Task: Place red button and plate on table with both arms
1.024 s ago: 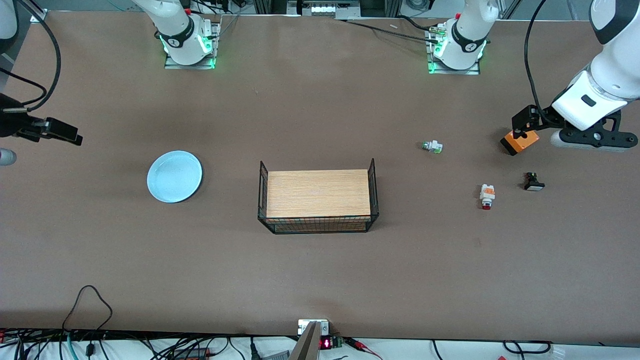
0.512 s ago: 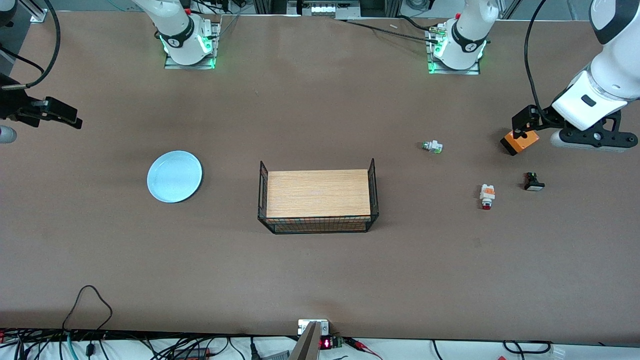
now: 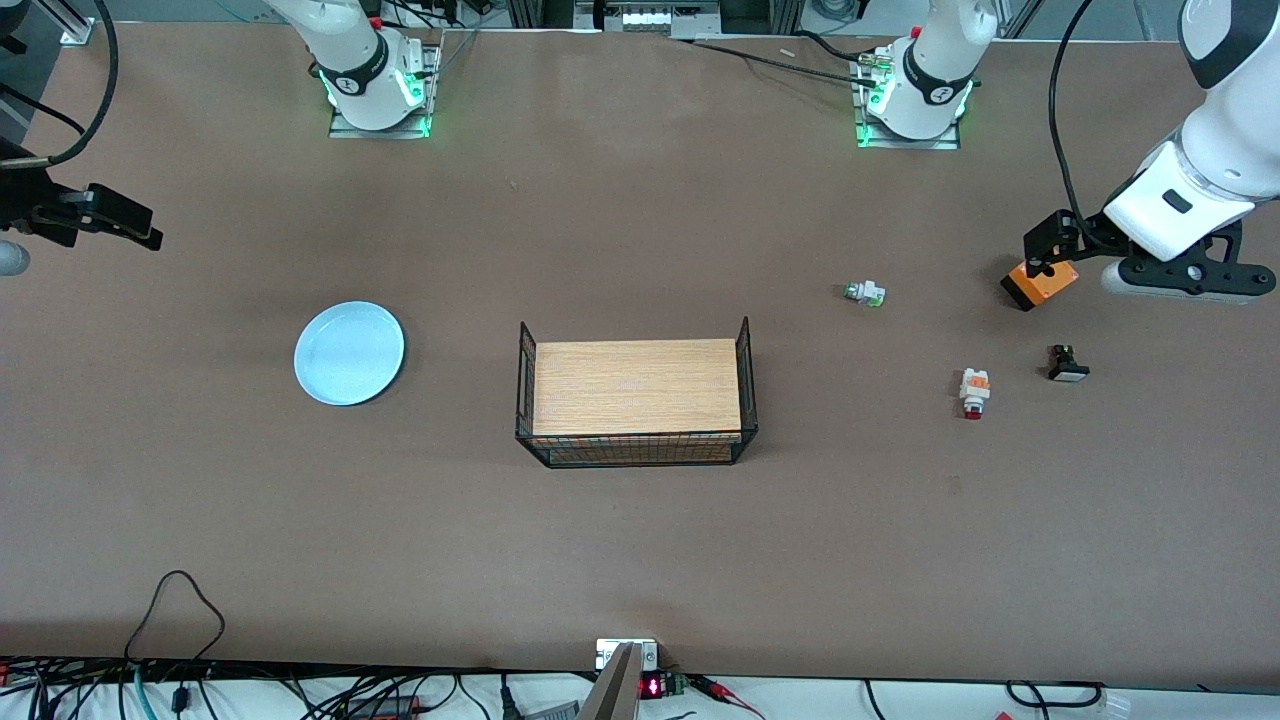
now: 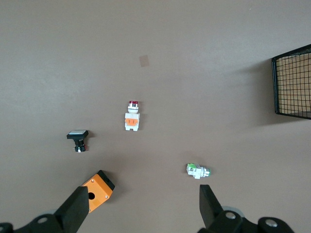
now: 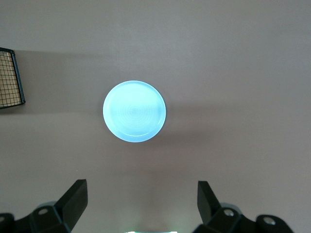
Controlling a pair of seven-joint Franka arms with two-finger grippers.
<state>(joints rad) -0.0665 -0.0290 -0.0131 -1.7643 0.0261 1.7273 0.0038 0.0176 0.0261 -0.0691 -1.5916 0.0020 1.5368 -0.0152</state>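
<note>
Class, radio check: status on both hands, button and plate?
Left hand open above orange box. Right hand open, over table near plate. Red button untouched. Nothing blocking.

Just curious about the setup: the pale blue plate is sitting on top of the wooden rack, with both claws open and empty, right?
Not quite: the plate lies on the table, beside the rack, as the front view shows. Both the left claw and right claw are open and empty.

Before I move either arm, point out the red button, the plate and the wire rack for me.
red button (image 3: 974, 391), front view, on its white middle body.
plate (image 3: 349, 352), front view, on the centre of its pale blue dish.
wire rack (image 3: 636, 386), front view, on its wood top.
</note>
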